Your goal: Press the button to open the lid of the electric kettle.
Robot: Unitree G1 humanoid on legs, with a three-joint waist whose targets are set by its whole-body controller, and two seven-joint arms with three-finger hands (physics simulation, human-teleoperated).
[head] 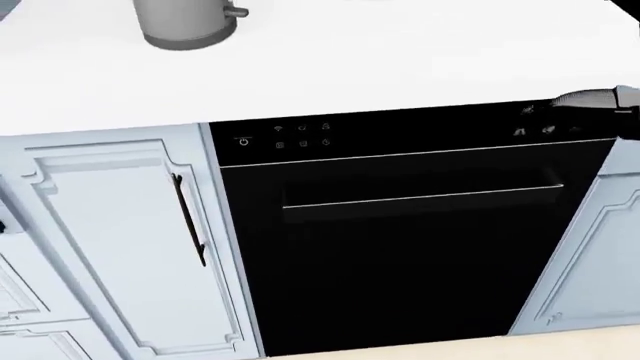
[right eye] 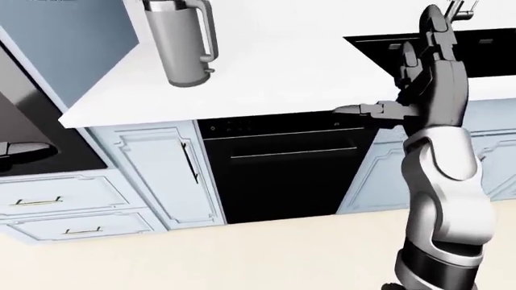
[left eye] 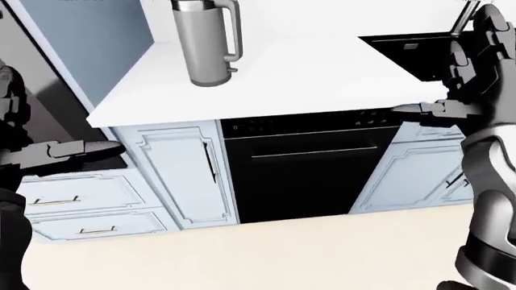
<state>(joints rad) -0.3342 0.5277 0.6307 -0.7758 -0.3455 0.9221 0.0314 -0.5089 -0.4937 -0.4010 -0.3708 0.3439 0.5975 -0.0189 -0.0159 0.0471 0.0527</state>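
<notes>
Right hand [right eye: 423, 72] is raised with fingers spread, empty; the head view catches only one fingertip. Left hand [left eye: 48, 148], seen only in part even in the left-eye view, is also spread. The grey handled kettle [left eye: 205, 39] stands upright on the white worktop [left eye: 306, 78], well left of the right hand.

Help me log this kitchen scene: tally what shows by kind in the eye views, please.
Electric kettle: 1
Dishwasher: 1
Sink: 1
Tall cabinet door: 1
Drawers with gold handles: 2
Robot hands, left hand and right hand: 2
Total: 8
</notes>
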